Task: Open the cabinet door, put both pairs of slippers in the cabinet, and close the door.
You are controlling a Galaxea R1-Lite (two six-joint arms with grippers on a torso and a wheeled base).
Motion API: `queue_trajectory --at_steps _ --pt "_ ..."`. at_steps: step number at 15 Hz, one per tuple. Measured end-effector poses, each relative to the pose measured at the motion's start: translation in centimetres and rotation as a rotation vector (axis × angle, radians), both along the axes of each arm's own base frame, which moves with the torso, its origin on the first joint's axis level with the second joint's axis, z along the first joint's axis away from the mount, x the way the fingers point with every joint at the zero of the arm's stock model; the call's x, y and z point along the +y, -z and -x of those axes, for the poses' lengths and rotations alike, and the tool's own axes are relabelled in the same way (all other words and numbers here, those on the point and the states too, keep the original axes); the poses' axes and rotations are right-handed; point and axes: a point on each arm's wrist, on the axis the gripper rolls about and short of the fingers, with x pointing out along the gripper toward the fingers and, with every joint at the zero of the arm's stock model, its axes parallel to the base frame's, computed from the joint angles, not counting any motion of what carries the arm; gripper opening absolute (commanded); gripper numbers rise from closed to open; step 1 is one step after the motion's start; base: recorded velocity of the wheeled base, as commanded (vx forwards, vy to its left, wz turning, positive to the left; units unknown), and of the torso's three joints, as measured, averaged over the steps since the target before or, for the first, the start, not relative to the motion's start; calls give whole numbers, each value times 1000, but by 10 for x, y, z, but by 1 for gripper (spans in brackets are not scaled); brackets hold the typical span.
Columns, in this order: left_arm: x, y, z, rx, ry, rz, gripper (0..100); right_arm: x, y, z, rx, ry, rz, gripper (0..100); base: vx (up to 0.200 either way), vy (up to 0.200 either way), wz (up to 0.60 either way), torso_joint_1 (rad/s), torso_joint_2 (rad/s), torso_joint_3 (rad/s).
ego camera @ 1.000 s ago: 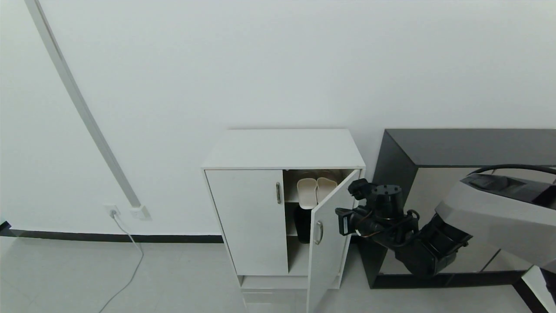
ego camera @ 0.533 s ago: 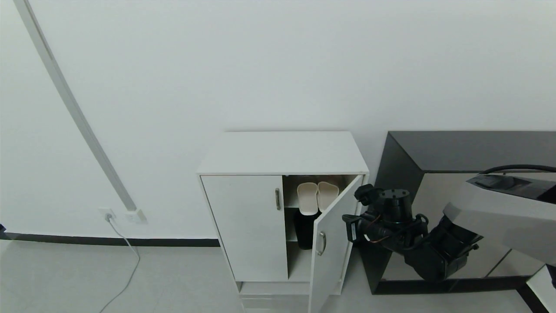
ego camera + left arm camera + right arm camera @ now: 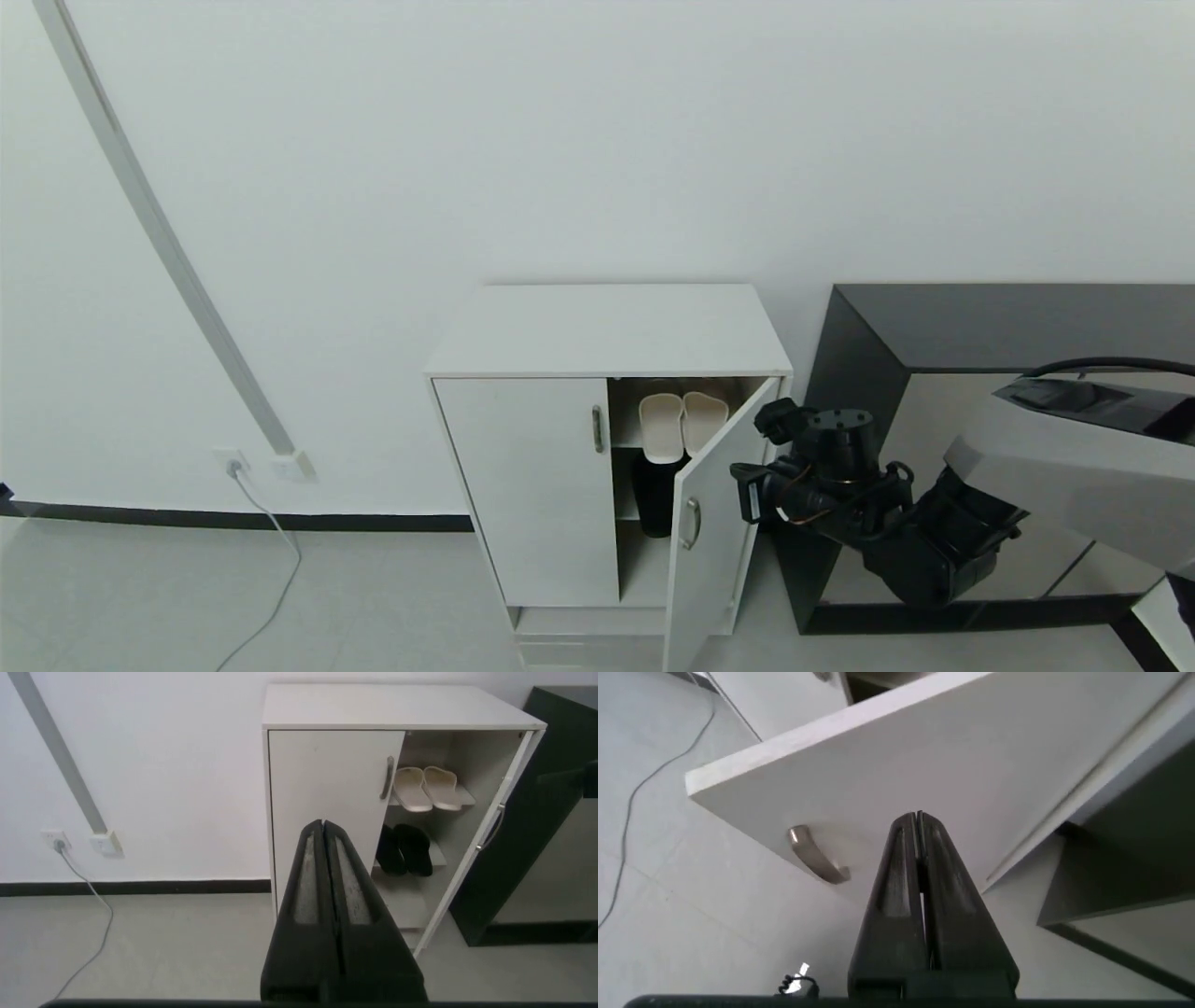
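Head view: cabinet (image 3: 607, 331), right door (image 3: 711, 532) half open; beige slippers (image 3: 681, 422) inside, above dark slippers (image 3: 653, 485).
Left wrist view: left gripper (image 3: 324, 833) closed, empty, well apart from cabinet, clear of door swing.
Right wrist view: right gripper (image 3: 920, 823) closed, empty, at door's outer face; we judge it poised to push.

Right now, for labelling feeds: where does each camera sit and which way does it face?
Head view: on the robot's head, looking forward and down at the white cabinet; right arm beside its open door.
Left wrist view: set back, facing the cabinet front, light slippers above dark slippers inside; left gripper, jaws shut.
Right wrist view: close on the door's outer face and handle; right gripper, jaws shut.
Shared: head and left wrist views both show the light slippers.
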Motion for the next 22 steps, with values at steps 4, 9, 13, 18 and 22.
queue_trajectory --at_steps 4,9,13,18,22 --pt "0 0 0 0 0 0 0 6 2 -13 -29 20 -8 0 0 0 0 0 0 0" --pt "0 0 0 0 0 -1 0 14 11 -35 -71 88 -5 0 0 0 0 0 0 0" --pt "0 0 0 0 0 -1 0 20 14 -56 -117 130 -20 0 0 0 0 0 0 0" --pt "0 0 0 0 0 -1 0 19 18 -85 -154 177 -34 0 0 0 0 0 0 0" --pt "0 0 0 0 0 -1 0 20 17 -108 -164 197 -40 0 0 0 0 0 0 0"
